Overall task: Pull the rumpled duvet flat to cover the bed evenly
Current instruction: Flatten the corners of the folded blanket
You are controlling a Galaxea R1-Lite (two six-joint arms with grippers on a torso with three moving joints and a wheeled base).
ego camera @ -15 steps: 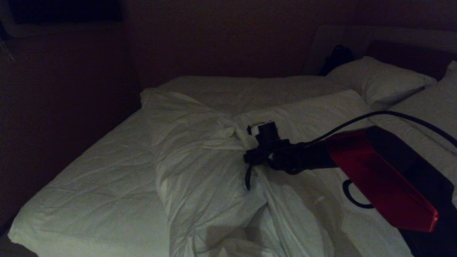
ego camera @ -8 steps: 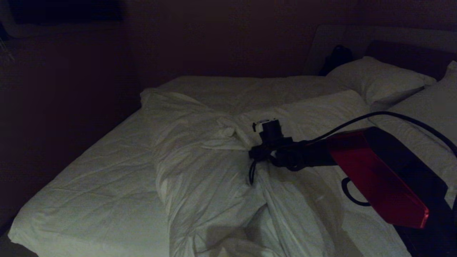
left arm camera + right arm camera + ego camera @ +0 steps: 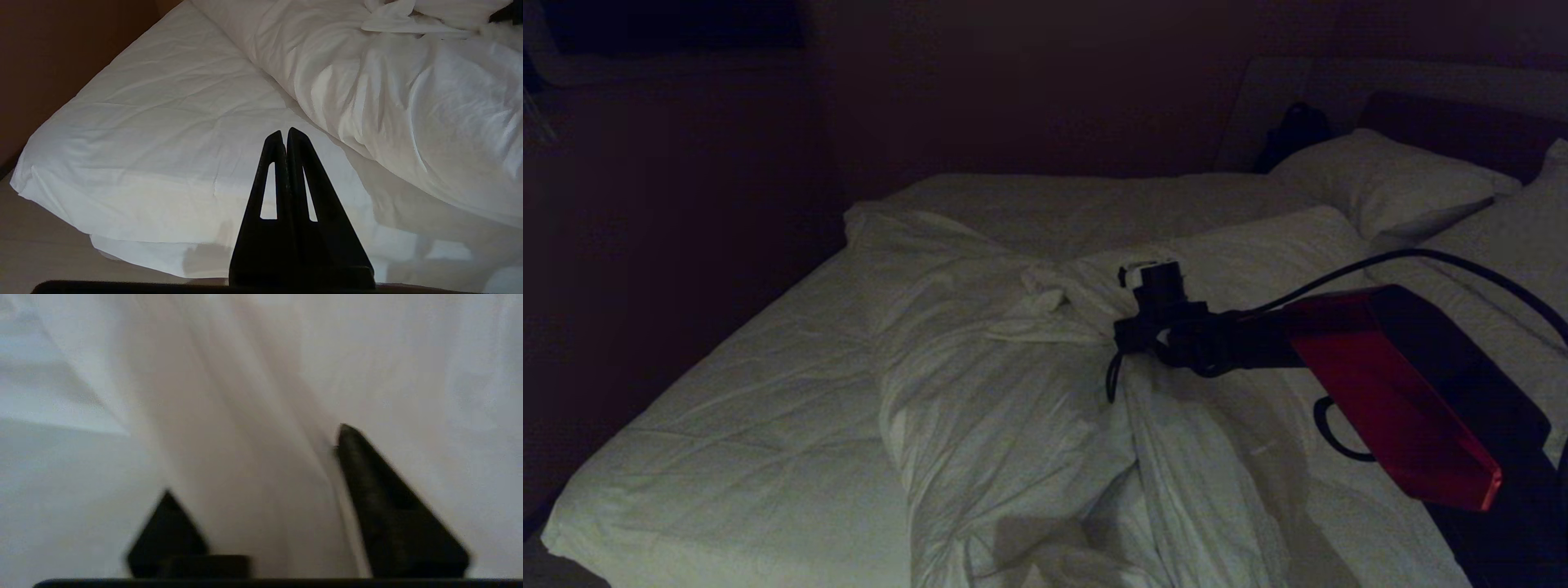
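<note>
1. While the room is kept dim, the duvet [image 3: 1013,392] is seen heaped in a thick, puffy ridge down the middle of the bed [image 3: 727,457], its white cloth creased and bunched into a knot-like twist near the centre.
2. To the left of the ridge, the flat, lightly wrinkled mattress top is left uncovered, with faint stitched lines seen across it.
3. At the far right, two plump white pillows [image 3: 1388,184] are propped against the dark headboard [image 3: 1462,122].
4. The right gripper [image 3: 261,465] is pressed down into the duvet just right of the central twist; from its wrist view, a fold of soft cloth is seen rising between the two black, wedge-shaped fingers [image 3: 380,490].
5. Its jaws are held partly apart around that fold, and whether the cloth is truly pinched cannot be told, since the view is blurred.
6. A glossy red arm cover [image 3: 1388,392] and a looping black cable [image 3: 1421,261] are carried behind it.
7. The left gripper [image 3: 284,134] is parked low by the bed's near left corner, above the smooth mattress edge, well apart from the duvet.
8. Its slim, black, triangular jaws are pressed together, tips touching, with nothing between them.
</note>
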